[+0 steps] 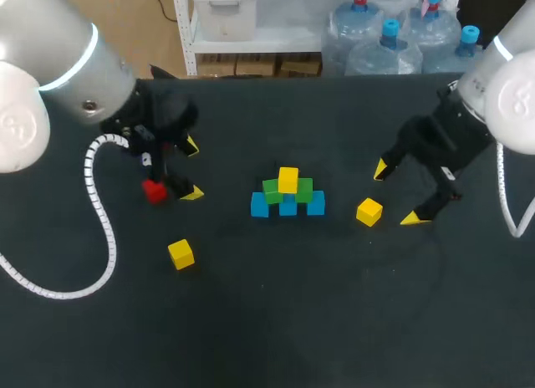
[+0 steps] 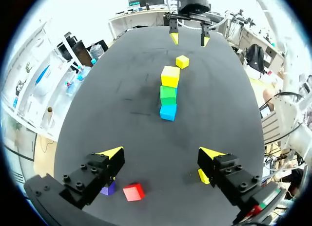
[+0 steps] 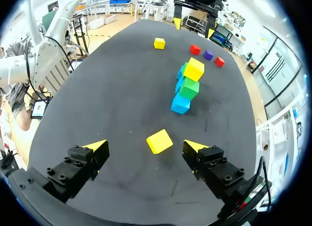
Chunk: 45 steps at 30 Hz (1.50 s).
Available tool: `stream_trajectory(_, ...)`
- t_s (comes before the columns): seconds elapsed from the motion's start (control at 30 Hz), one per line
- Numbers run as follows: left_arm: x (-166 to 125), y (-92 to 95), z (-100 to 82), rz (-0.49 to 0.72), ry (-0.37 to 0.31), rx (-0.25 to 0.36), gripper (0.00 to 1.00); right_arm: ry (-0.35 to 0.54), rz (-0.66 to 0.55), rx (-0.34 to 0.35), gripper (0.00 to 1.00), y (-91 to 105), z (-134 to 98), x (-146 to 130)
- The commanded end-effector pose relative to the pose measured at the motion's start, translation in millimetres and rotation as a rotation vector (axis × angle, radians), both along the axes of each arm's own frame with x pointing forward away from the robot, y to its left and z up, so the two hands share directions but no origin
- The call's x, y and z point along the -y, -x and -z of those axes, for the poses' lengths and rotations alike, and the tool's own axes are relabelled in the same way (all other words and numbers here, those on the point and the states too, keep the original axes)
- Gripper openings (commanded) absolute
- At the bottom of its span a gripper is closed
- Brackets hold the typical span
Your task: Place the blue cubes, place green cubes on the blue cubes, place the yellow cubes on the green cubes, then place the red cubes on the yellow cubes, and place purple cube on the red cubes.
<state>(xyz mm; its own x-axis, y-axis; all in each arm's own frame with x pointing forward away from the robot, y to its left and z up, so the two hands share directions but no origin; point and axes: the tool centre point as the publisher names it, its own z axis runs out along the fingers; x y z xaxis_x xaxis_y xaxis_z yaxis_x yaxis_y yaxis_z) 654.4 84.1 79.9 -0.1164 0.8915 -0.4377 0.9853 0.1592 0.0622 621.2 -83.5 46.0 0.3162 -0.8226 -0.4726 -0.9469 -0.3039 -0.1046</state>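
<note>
The right arm hung low at the right side of the stack (image 1: 288, 196), wrist tipped down at the table (image 1: 334, 321), and the right gripper (image 3: 146, 146) stood wide, holding nothing. A loose yellow cube (image 3: 159, 141) lay flat between its yellow tips, touching neither, on that gripper's side of the stack and a little short of it. Past that cube rose the stack itself: three blue cubes (image 1: 260, 206) in a row, two green cubes (image 1: 272, 190) across them, a top yellow cube (image 1: 288, 179) crowning the lot. Over on the stack's left, the left arm bent down in the same fashion, and the left gripper (image 2: 162, 153) was every bit as wide, empty too. A red cube (image 2: 133, 192) sat beneath it on the side away from the stack, the purple cube (image 2: 108, 189) just beside that, and a third yellow cube (image 2: 201, 176) peeked from behind one finger. A second red cube (image 3: 220, 61) lay on the purple cube's other side, also left of the stack.
</note>
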Motion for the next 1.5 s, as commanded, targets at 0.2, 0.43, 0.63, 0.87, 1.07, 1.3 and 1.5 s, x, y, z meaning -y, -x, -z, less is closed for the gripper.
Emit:
stream_trajectory(0.2,-10.3,-10.9,-7.3,-0.076,0.205,0.092,1.0,-0.002,-0.03,-0.013,1.0,-9.6,6.6,-12.7)
stream_trajectory(0.43,-20.8,-25.2,-21.1,-0.083,0.285,0.117,1.0,0.003,-0.021,-0.014,1.0,-9.1,7.5,-8.9)
stream_trajectory(0.63,-21.0,-36.1,-29.0,-0.005,0.313,0.097,1.0,0.007,-0.002,-0.025,1.0,-6.7,9.8,-4.0)
stream_trajectory(0.87,-20.3,-52.6,-32.4,0.046,0.308,0.077,1.0,0.027,-0.001,-0.02,1.0,-6.2,9.0,-6.6)
stream_trajectory(1.07,-21.7,-58.6,-29.8,0.062,0.293,0.055,1.0,0.04,-0.006,-0.011,1.0,-5.9,5.0,-9.5)
stream_trajectory(1.3,-21.7,-56.7,-31.2,0.06,0.274,0.023,1.0,0.121,0.044,0.019,1.0,-6.0,-0.4,-8.1)
stream_trajectory(1.5,-21.7,-56.7,-31.2,0.06,0.274,0.023,1.0,0.128,0.015,0.032,1.0,-14.6,-4.1,-14.6)
